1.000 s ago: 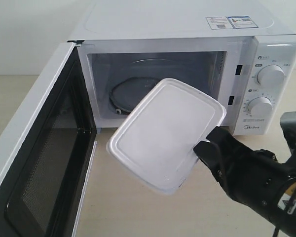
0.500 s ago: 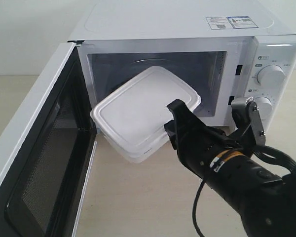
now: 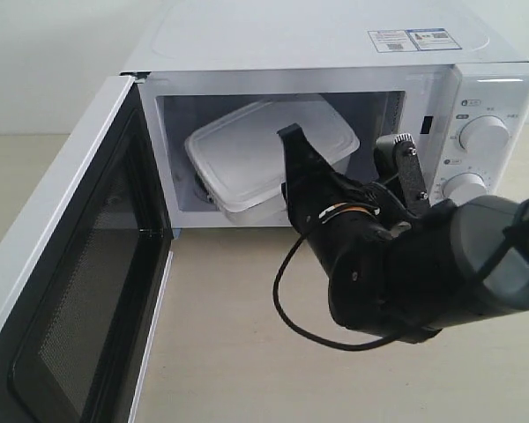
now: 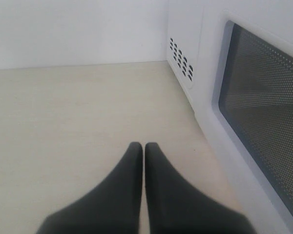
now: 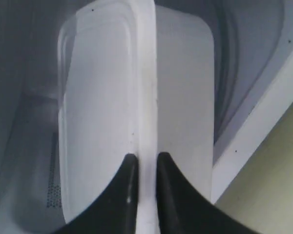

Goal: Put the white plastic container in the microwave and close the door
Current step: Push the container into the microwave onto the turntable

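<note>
While your right fingers point(image 5: 118, 200) pinch the white plastic container point(image 3: 247, 150) inside the microwave point(image 3: 317, 35), lower and release it; left fingers point(image 4: 117, 200) rest pressed together, empty.

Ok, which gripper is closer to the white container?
Right. The right gripper is shut on the rim of the white plastic container, inside the microwave. The left gripper is shut over the table beside the open door, touching nothing.

Smooth translucent plastic container point(image 3: 247, 150), glossy white microwave point(image 3: 291, 35) (black mesh-faced door point(image 3: 79, 300)), matt pale tabletop point(image 3: 229, 352).
</note>
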`<state>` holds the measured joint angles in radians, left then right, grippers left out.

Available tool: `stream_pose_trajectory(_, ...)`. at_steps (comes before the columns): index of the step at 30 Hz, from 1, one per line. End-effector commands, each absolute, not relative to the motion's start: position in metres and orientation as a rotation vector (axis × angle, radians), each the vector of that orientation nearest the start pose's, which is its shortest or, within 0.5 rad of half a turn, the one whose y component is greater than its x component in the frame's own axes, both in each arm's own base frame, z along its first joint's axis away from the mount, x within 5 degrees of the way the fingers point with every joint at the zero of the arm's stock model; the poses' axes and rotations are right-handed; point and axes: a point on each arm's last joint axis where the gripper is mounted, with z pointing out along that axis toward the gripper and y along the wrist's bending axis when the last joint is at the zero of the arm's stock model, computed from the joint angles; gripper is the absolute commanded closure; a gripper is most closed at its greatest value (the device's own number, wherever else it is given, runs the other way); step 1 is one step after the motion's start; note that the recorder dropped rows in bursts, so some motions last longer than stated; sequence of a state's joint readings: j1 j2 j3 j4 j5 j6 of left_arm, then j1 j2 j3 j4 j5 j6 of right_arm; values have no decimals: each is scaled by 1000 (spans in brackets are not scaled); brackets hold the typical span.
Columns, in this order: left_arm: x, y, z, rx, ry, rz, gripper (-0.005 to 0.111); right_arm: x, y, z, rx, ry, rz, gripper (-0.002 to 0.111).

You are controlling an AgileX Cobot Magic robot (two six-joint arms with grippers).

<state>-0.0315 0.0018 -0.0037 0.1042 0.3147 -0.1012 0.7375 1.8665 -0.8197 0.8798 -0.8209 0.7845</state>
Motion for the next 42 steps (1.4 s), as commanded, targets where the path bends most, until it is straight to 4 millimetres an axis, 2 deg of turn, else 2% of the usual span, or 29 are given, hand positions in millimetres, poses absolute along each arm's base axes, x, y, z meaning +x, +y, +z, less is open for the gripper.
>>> stream_pose_trajectory(1, 54, 1, 185, 6, 1793, 10, 103, 311, 193, 163, 1085, 1609, 904, 109)
stream_pose_trajectory(5, 54, 1, 185, 6, 1793, 10, 103, 324, 201, 161, 1067, 1627, 921, 109)
stream_pose_trajectory(10, 54, 1, 185, 6, 1793, 10, 103, 331, 205, 158, 1073, 1629, 923, 106)
stream_pose_trajectory(13, 54, 1, 185, 6, 1793, 10, 103, 332, 204, 158, 1061, 1629, 911, 98)
stream_pose_trajectory(20, 54, 1, 185, 6, 1793, 10, 103, 332, 204, 158, 1045, 1634, 896, 65)
stream_pose_trajectory(22, 54, 1, 185, 6, 1793, 10, 103, 331, 204, 158, 1037, 1645, 889, 62)
stream_pose_trajectory(28, 54, 1, 185, 6, 1793, 10, 103, 326, 205, 157, 962, 1700, 887, 62)
stream_pose_trajectory(35, 54, 1, 185, 6, 1793, 10, 103, 298, 191, 169, 779, 1767, 878, 62)
stream_pose_trajectory(37, 54, 1, 185, 6, 1793, 10, 103, 283, 185, 179, 648, 1793, 883, 62)
stream_pose_trajectory(42, 54, 1, 185, 6, 1793, 10, 103, 241, 181, 206, 181, 1914, 902, 62)
